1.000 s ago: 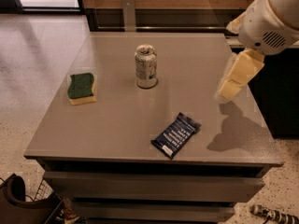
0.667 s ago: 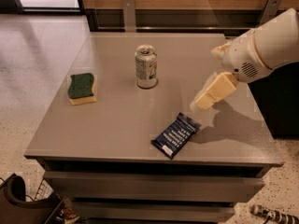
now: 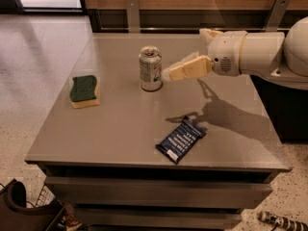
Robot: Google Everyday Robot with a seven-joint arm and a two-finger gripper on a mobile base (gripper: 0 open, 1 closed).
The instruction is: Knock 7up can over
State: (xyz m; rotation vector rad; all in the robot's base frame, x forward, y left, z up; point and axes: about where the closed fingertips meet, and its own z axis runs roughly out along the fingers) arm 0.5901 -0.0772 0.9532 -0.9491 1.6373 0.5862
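Aluminium 7up can (image 3: pixel 150 69) stands upright, upper centre; my gripper (image 3: pixel 167 74), fingers (image 3: pixel 190 69) open and empty, hangs just right of it. Striking low might only slide it.

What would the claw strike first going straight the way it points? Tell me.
The 7up can: the claw, just beside it, points at its side, though depth is unclear.

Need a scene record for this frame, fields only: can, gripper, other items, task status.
7up can: upright, far centre of table
gripper: beside the can on its image-right side, at mid-height; contact unclear
sponge: image-left side of table
snack wrapper: flat, near front edge
table: grey top
task status: can not yet knocked over
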